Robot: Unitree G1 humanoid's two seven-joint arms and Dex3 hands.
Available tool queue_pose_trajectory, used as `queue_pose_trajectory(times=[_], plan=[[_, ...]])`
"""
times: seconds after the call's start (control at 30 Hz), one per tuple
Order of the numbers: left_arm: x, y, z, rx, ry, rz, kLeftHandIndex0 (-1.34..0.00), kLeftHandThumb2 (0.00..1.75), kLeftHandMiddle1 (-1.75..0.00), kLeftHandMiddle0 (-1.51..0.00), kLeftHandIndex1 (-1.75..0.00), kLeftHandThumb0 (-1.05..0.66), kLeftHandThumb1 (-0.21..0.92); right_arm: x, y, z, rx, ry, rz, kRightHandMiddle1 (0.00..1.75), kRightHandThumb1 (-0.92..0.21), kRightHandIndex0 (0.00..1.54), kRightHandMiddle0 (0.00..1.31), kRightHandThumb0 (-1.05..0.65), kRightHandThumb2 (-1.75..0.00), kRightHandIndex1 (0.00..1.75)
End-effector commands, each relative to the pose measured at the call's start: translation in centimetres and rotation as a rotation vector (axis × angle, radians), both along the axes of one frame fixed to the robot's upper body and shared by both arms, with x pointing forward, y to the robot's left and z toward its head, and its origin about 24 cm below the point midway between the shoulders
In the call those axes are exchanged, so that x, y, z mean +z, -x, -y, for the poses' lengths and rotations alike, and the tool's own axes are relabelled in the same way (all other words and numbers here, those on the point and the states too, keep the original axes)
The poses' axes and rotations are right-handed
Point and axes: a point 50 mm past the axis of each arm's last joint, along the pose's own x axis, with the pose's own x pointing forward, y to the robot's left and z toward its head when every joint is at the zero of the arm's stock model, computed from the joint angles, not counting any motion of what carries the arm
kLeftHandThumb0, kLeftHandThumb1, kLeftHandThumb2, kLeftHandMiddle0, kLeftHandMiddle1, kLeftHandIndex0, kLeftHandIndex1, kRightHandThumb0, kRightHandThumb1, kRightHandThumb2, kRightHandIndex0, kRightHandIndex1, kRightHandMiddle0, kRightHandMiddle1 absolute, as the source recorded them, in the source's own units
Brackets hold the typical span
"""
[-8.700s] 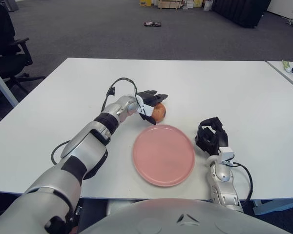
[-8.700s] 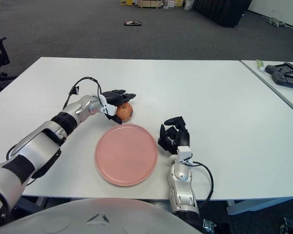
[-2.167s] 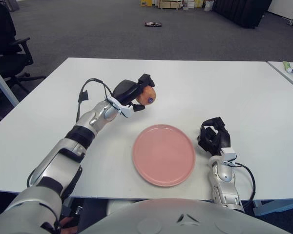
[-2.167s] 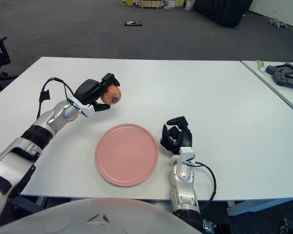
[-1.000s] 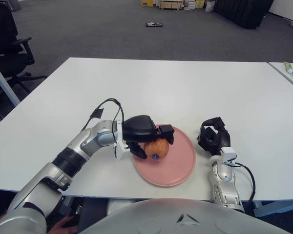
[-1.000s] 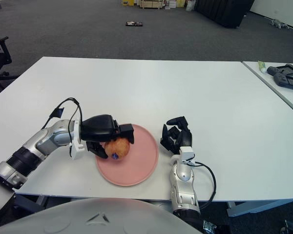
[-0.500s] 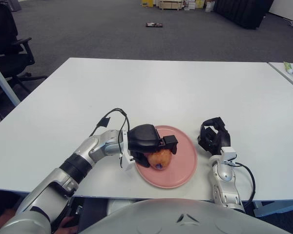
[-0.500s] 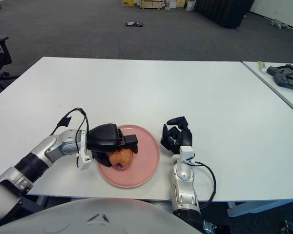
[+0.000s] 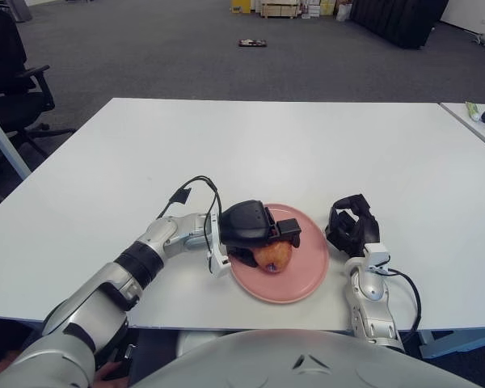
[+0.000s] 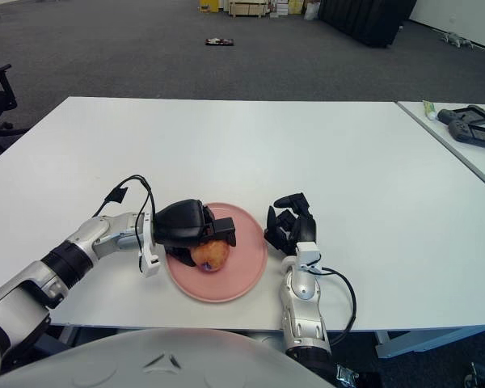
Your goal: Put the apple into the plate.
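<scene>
Under the left hand (image 9: 250,230), whose fingers (image 9: 289,231) grasped it, the apple (image 9: 272,255) sat on the plate (image 9: 307,275); the right hand (image 9: 352,230) rested clenched beside it.

No legible text, label, brand, number or sign anywhere in either view.
</scene>
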Motion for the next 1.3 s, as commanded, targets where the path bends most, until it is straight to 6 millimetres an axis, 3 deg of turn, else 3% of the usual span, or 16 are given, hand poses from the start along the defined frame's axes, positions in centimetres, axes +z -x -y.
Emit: queue_pose_trajectory(times=[0.0, 0.17, 0.2, 0.27, 0.33, 0.37, 0.4, 0.43, 0.47, 0.57, 0.77, 1.07, 1.27], plan=[[-3.2, 1.4, -1.0, 0.010, -0.127, -0.033, -0.60, 1.48, -1.75, -0.92, -1.71, -0.19, 0.17, -0.2, -0.1, 0.1, -0.003, 0.004, -0.008, 1.75, -0.64, 0.77, 0.37, -0.39, -0.92, 1.75], [-3.0, 1.1, -0.7, 0.017, -0.106, -0.003, -0.47, 1.24, -1.75, -0.59, -1.62, -0.03, 0.35, -0.2, 0.0, 0.1, -0.003, 0.013, -0.008, 1.75, -0.64, 0.75, 0.37, -0.39, -0.92, 1.75], [-3.0, 1.0, -0.7, 0.020, -0.101, 0.006, -0.45, 1.21, -1.75, -0.55, -1.63, -0.02, 0.38, -0.2, 0.0, 0.1, -0.005, 0.013, -0.008, 1.75, -0.64, 0.75, 0.37, -0.39, -0.92, 1.75], [-2.9, 1.0, -0.6, 0.024, -0.095, 0.018, -0.39, 1.00, -1.68, -0.36, -1.70, -0.01, 0.56, -0.2, 0.0, 0.0, -0.007, 0.013, -0.008, 1.75, -0.64, 0.75, 0.37, -0.39, -0.91, 1.75], [-3.0, 1.0, -0.6, 0.035, -0.096, 0.020, -0.37, 0.92, -1.65, -0.30, -1.72, -0.01, 0.62, -0.2, 0.0, 0.0, -0.006, 0.012, -0.007, 1.75, -0.64, 0.75, 0.37, -0.39, -0.91, 1.75], [-3.1, 0.9, -0.6, 0.042, -0.098, 0.020, -0.30, 0.77, -1.46, -0.19, -1.73, -0.13, 0.73, -0.2, 0.0, 0.0, -0.005, 0.010, -0.006, 1.75, -0.64, 0.75, 0.37, -0.39, -0.91, 1.75], [-2.9, 0.7, -0.7, 0.048, -0.102, 0.016, -0.28, 0.72, -1.39, -0.15, -1.73, -0.17, 0.77, -0.3, -0.1, 0.0, -0.005, 0.004, -0.009, 1.75, -0.64, 0.76, 0.37, -0.39, -0.91, 1.75], [-2.7, 0.6, -0.8, 0.051, -0.106, 0.013, -0.18, 0.67, -1.09, -0.10, -1.41, -0.35, 0.82, -0.3, -0.1, 0.0, -0.004, 0.000, -0.011, 1.75, -0.64, 0.75, 0.37, -0.39, -0.91, 1.75], [-2.6, 0.5, -0.9, 0.050, -0.110, 0.010, -0.11, 0.64, -0.90, -0.06, -1.20, -0.46, 0.85, -0.3, -0.1, 0.0, -0.004, -0.003, -0.013, 1.75, -0.64, 0.75, 0.37, -0.39, -0.91, 1.75], [-2.7, 0.5, -0.8, 0.050, -0.119, 0.005, -0.04, 0.70, -0.57, -0.02, -0.83, -0.65, 0.90, -0.2, -0.2, 0.0, -0.011, -0.017, -0.019, 1.75, -0.65, 0.73, 0.36, -0.39, -0.90, 1.75], [-1.9, 0.2, -0.8, 0.066, -0.112, -0.025, 0.00, 0.86, -0.24, 0.00, -0.46, -0.84, 0.92, -0.1, -0.2, 0.0, -0.034, -0.041, -0.019, 1.75, -0.63, 0.71, 0.38, -0.39, -0.93, 1.75], [-1.3, -0.1, -0.8, 0.102, -0.085, -0.095, 0.00, 1.00, -0.04, 0.00, -0.20, -0.98, 0.92, -0.1, -0.3, -0.1, -0.042, -0.046, -0.032, 1.75, -0.61, 0.72, 0.39, -0.40, -0.95, 1.75], [-0.3, -0.4, -1.1, 0.141, -0.016, -0.116, 0.00, 1.03, 0.00, 0.00, -0.11, -1.02, 0.92, -0.1, -0.3, -0.2, -0.044, -0.043, -0.039, 1.75, -0.61, 0.72, 0.39, -0.40, -0.94, 1.75]])
